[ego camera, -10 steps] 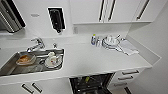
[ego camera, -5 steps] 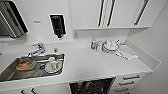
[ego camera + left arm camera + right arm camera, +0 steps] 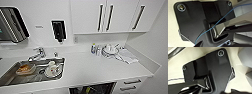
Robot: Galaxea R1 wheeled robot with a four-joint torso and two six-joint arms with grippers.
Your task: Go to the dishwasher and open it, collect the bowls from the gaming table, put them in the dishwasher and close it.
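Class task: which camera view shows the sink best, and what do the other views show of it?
The head view. The sink lies set into the white counter, with the tap behind it and dishes inside. The left and right wrist views give nothing recognisable of the sink, mostly the robot's own dark plate.

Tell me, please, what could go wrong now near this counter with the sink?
1. The dishwasher under the counter appears open, with its dark inside showing. The robot's base or an arm might bump it.
2. Dishes already lie in the sink. They could be mistaken for the bowls to collect.
3. Bottles and dishes stand crowded near the wall. A wide arm swing could knock them over.
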